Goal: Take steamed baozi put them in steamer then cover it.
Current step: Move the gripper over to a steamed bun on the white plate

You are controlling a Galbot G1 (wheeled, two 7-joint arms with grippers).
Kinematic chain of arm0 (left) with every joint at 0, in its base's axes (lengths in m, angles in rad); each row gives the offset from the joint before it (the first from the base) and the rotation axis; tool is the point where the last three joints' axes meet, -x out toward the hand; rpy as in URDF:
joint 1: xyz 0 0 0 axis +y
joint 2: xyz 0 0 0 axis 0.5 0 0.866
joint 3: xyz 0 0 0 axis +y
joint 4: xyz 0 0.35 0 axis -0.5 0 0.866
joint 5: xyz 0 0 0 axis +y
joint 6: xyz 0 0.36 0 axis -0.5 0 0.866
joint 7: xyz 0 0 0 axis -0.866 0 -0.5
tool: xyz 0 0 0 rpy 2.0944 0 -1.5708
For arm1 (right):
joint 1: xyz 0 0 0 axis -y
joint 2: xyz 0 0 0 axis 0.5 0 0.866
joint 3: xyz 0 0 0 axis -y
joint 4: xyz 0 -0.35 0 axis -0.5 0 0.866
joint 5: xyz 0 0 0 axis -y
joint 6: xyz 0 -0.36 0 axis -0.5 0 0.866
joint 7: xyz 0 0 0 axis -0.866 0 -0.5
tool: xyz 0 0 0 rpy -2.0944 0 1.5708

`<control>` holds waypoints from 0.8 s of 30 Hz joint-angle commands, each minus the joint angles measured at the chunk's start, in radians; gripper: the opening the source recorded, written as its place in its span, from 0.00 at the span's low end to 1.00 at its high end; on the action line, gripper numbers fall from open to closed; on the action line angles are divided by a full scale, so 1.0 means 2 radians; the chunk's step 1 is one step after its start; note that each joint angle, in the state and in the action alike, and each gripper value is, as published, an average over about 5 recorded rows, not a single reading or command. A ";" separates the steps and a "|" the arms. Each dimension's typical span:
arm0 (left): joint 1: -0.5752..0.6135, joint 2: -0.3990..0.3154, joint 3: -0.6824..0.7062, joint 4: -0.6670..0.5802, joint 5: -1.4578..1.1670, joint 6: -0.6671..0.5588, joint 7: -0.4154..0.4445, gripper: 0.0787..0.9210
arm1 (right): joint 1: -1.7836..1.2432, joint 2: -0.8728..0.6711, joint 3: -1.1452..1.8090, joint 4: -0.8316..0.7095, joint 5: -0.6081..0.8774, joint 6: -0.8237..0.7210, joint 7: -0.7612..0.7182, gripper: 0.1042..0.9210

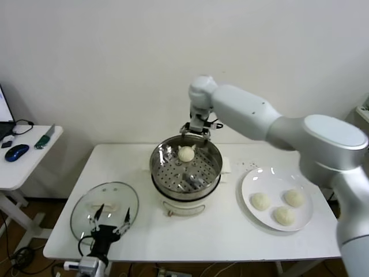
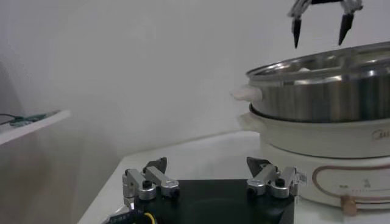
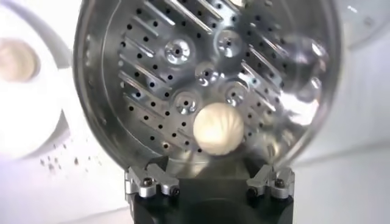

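One cream-white baozi sits in the round steel steamer, beneath the spread, empty right gripper. Three buns wait on the white plate at three o'clock; the glass cover lies at eight, near the idle, open left gripper.

glossy white rounded right arm; black wrist block, silver screw-fastened brackets, thin dark fingers.

A plain white wall backs the white table. Past its left edge stands a side desk.
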 commanded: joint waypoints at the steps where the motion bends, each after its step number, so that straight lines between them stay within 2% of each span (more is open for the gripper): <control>1: 0.000 0.001 0.003 -0.007 0.001 0.001 0.001 0.88 | 0.052 -0.200 -0.096 0.147 0.244 -0.271 0.045 0.88; 5: -0.001 0.001 0.005 -0.011 0.003 0.003 0.001 0.88 | 0.022 -0.263 -0.092 0.177 0.265 -0.310 0.045 0.88; 10: 0.000 -0.004 0.006 -0.017 0.008 0.006 0.001 0.88 | -0.051 -0.302 -0.057 0.178 0.206 -0.319 0.029 0.88; 17: 0.012 -0.010 0.005 -0.027 0.013 0.005 0.002 0.88 | -0.169 -0.312 0.029 0.149 0.122 -0.312 0.019 0.88; 24: 0.016 -0.011 0.004 -0.027 0.016 0.004 0.002 0.88 | -0.238 -0.300 0.082 0.129 0.092 -0.304 0.020 0.88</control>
